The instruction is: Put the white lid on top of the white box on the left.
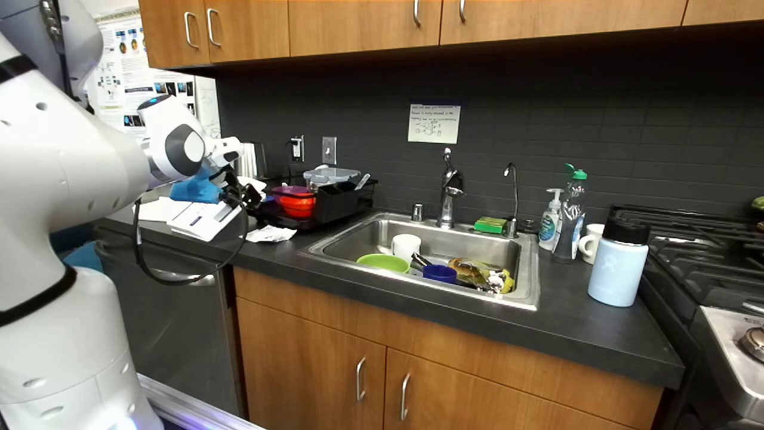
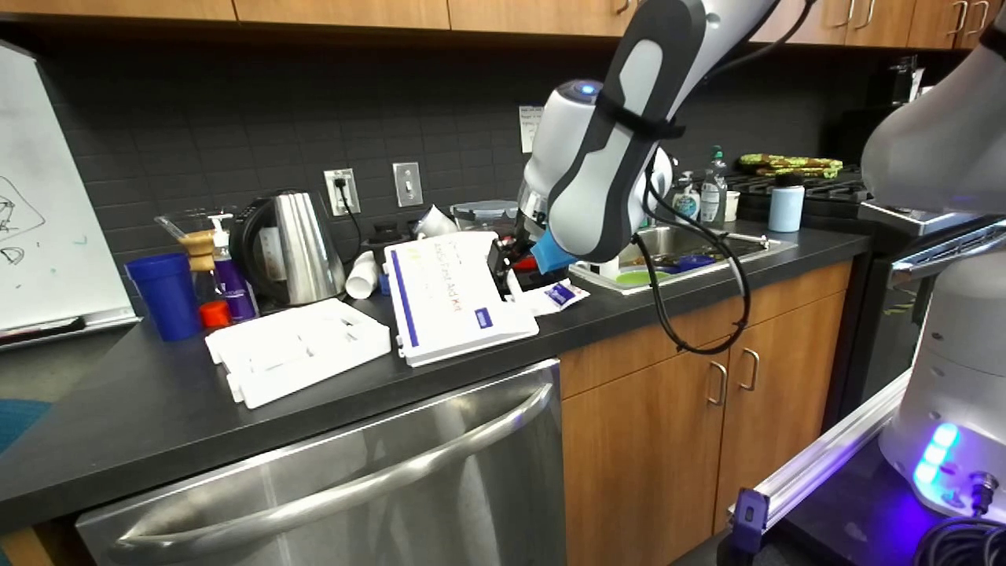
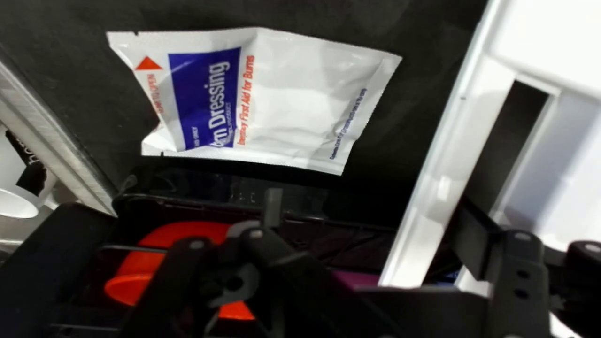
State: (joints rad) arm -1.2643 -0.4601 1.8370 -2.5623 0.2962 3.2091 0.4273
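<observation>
Since the white lid (image 2: pixel 460 303) looks like thin, stiff plastic in an exterior view, I expect it to be light, slippery and fairly sturdy; I'd pinch the rim, not the broad face. It lies tilted by the front edge of the desk (image 2: pixel 169 393), with the white box (image 2: pixel 302 358) beside it toward the left edge. In an exterior view, the arm (image 1: pixel 89 149) ends by the lid, its grip too small to read. In the wrist view, the fingers (image 3: pixel 472 244) stand wide, what I take for the lid's rim between them; contact I can't tell.

White lid (image 2: pixel 453 292) (striped in blue), white box (image 2: pixel 292 352)
</observation>
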